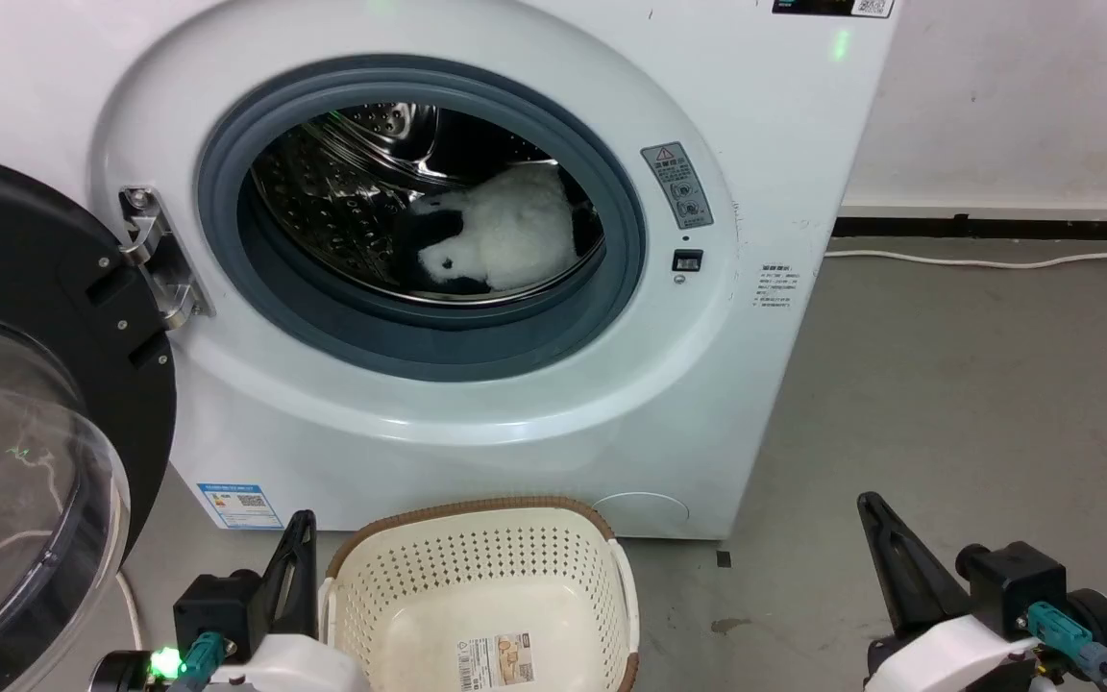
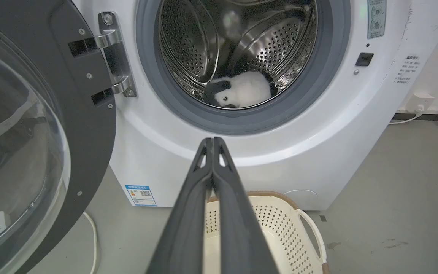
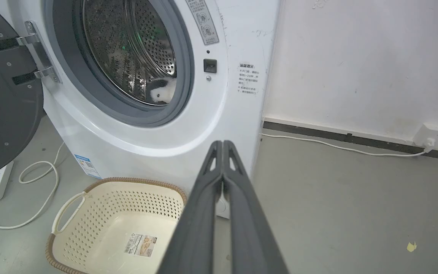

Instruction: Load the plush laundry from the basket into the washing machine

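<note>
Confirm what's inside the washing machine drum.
The plush laundry lies low in the drum of the washing machine, right of centre. Nothing else shows on the visible steel. The drum's near bottom, behind the gasket, is hidden.

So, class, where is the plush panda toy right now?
In the head view the plush laundry lies in the washing machine, low in the steel drum, right of centre, behind the grey gasket.

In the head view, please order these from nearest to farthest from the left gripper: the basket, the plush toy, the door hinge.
1. Basket, right beside the left gripper.
2. Door hinge, on the washer, upper left.
3. Plush toy, deep inside the drum.
</note>
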Tool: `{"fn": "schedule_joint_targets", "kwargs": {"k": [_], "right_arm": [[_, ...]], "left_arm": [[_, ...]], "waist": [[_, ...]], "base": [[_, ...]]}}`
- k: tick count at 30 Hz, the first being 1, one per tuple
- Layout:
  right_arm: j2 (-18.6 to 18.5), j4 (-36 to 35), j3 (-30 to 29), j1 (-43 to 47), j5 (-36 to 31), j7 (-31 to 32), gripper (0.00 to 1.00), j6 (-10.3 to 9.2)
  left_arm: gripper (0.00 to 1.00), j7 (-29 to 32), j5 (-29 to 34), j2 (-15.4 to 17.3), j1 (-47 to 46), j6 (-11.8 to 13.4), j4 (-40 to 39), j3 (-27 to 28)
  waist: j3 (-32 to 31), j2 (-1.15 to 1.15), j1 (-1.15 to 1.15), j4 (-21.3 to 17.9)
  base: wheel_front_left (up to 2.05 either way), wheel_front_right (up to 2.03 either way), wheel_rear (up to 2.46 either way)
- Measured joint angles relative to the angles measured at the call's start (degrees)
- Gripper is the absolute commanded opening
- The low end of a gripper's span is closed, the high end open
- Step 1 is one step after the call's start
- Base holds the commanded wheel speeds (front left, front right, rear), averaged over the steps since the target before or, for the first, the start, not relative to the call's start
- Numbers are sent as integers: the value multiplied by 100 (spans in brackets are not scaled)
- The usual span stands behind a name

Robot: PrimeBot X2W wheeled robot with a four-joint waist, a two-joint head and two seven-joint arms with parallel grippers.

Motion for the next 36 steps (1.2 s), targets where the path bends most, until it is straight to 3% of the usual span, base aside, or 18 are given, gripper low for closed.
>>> {"fn": "schedule_joint_targets", "kwargs": {"k": [36], "right_arm": [[0, -178, -176, -84, -202, 300, 0, 1]], "left_arm": [[0, 296, 297, 0, -228, 53, -125, -24]], "waist": [[5, 0, 0, 130]], "base": [[0, 0, 0]]}}
